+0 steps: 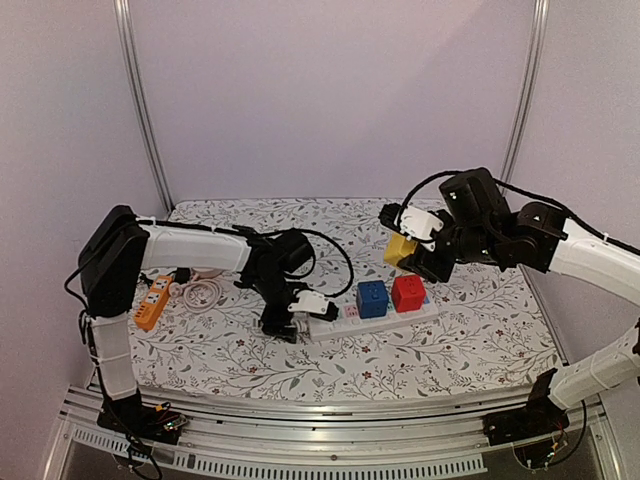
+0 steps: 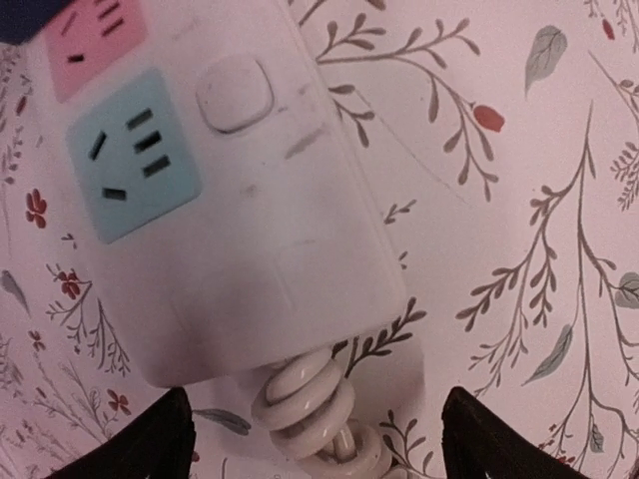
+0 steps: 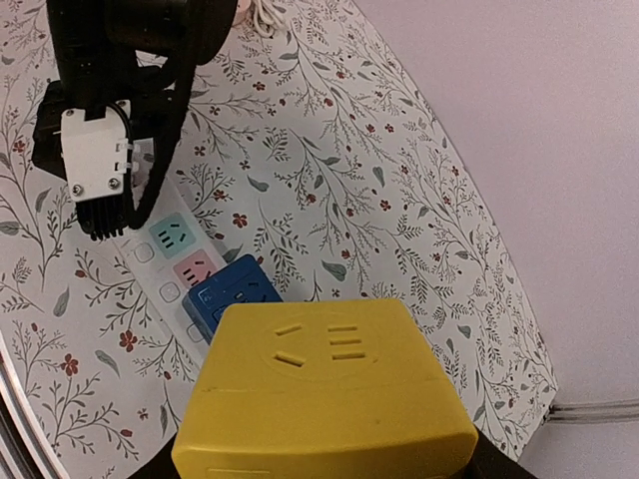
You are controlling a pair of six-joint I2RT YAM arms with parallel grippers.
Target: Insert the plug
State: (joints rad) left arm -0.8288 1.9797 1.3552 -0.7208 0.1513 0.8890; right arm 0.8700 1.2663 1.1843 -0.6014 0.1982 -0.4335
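Far left of the top view, an orange power strip [image 1: 152, 300] lies idle beside a coil of white cable [image 1: 205, 290]; neither matters for this step. Moving right, the left gripper [image 1: 288, 325] hangs low over the cord end of the white power strip [image 1: 335, 322], jaws spread wide either side of it and nothing clamped. It looks best used as a brace so the strip cannot skid. Next come the free sockets, teal [image 2: 133, 155] then pink [image 2: 95, 30]. After them the blue plug [image 1: 372, 297] and the red plug [image 1: 407, 292] are seated side by side. Upper right of centre, the right gripper [image 1: 415, 258] is clenched on the yellow plug [image 1: 397, 250], aloft and off to the right above the red one. My call: carry it left across both seated plugs, square its pins to a free socket, then press straight down, no tilt.

The count: two power strips, three plugs (one held, two seated) and two open sockets.
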